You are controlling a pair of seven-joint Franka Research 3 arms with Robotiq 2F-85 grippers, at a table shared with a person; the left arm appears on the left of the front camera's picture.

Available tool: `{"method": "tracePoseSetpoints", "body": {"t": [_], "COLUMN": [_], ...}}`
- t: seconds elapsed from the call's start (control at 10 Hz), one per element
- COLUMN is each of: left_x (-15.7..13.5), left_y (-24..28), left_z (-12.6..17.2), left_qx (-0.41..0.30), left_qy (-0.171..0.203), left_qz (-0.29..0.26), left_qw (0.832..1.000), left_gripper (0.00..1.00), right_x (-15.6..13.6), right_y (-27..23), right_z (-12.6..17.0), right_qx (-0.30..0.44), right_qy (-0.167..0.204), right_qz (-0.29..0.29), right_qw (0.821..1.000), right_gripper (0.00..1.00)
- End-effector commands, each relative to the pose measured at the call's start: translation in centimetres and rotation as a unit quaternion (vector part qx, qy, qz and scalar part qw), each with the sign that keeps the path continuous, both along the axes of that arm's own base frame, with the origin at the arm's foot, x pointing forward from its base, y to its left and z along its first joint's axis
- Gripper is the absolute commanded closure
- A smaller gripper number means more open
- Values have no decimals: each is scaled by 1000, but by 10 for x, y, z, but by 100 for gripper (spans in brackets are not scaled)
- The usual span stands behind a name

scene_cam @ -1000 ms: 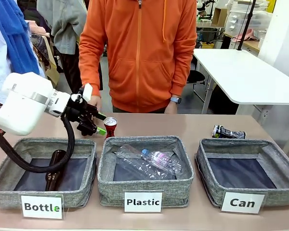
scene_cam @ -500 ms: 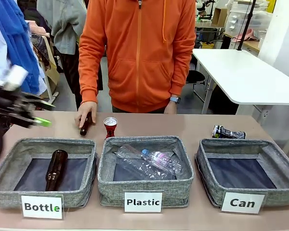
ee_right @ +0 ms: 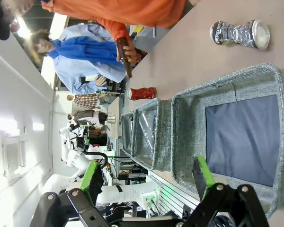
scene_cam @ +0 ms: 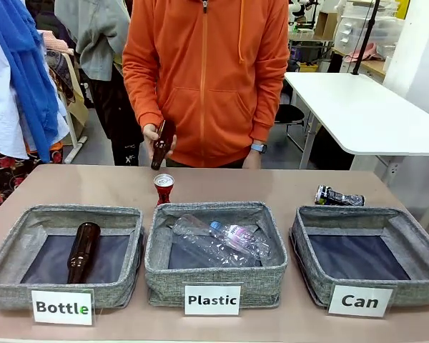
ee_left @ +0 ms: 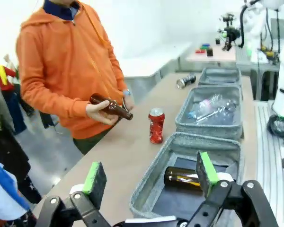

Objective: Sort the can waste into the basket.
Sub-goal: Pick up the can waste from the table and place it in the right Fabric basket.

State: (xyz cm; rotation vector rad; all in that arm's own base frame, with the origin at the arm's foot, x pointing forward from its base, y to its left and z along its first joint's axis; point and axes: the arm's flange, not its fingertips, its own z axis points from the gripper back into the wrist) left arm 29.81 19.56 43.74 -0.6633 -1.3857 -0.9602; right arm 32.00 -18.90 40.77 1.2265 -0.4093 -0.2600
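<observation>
The red can (scene_cam: 164, 189) stands upright on the table behind the middle bin, and in the left wrist view the red can (ee_left: 156, 125) is beyond my fingers. The crushed dark can (scene_cam: 339, 196) lies on its side behind the grey basket labelled "Can" (scene_cam: 357, 259), whose dark bottom is bare. My left gripper (ee_left: 150, 175) is open and holds nothing, hovering near the "Bottle" bin. My right gripper (ee_right: 146, 174) is open too, off to the right of the basket (ee_right: 241, 137). The crushed can (ee_right: 239, 33) lies past it.
A person in an orange hoodie stands at the far edge, holding a brown bottle (scene_cam: 162, 145) above the table. The "Bottle" bin (scene_cam: 28, 218) holds one brown bottle (scene_cam: 82, 250). The "Plastic" bin (scene_cam: 214, 275) holds clear bottles (scene_cam: 222, 239).
My left arm has pulled back to the left, out of the front view. The person has picked the brown bottle up off the table and raised it.
</observation>
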Motion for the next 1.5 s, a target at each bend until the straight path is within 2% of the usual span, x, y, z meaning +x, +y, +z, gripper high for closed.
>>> {"method": "tracePoseSetpoints", "body": {"t": [0.0, 0.1, 0.3, 0.5, 0.7, 0.8, 0.9, 1.1, 1.2, 1.3, 1.4], "left_x": [-16, -16, 3, 37, 88, 99, 88, 32, -5, -30, -42], "left_y": [13, 10, -7, -36, -66, -71, -46, 43, 67, 78, 87], "left_z": [-26, -30, -21, -7, -3, -1, 8, 13, 10, 5, -3], "left_qx": [-34, -29, 2, 42, 55, 67, 45, 10, -7, -26, -43], "left_qy": [-26, -23, -19, 2, 33, 44, 31, 16, 2, 1, 11], "left_qz": [-13, -10, -41, -78, -123, -131, -120, -58, -32, 7, 48], "left_qw": [999, 999, 999, 996, 990, 988, 991, 998, 999, 1000, 998], "left_gripper": [0, 0, 0, 0, 0, 0, 0, 0, 0, 0, 0], "right_x": [2, 2, 2, 2, 2, 2, 2, 2, 2, 2, 2], "right_y": [0, 0, 0, 0, 0, 0, 0, 0, 0, 0, 0], "right_z": [1, 1, 1, 1, 1, 1, 1, 1, 1, 1, 1], "right_qx": [6, 6, 6, 6, 6, 6, 6, 6, 6, 6, 6], "right_qy": [-16, -16, -16, -16, -16, -16, -16, -16, -16, -16, -16], "right_qz": [-3, -3, -3, -3, -3, -3, -3, -3, -3, -3, -3], "right_qw": [1000, 1000, 1000, 1000, 1000, 1000, 1000, 1000, 1000, 1000, 1000], "right_gripper": [0, 0, 0, 0, 0, 0, 0, 0, 0, 0, 0]}}
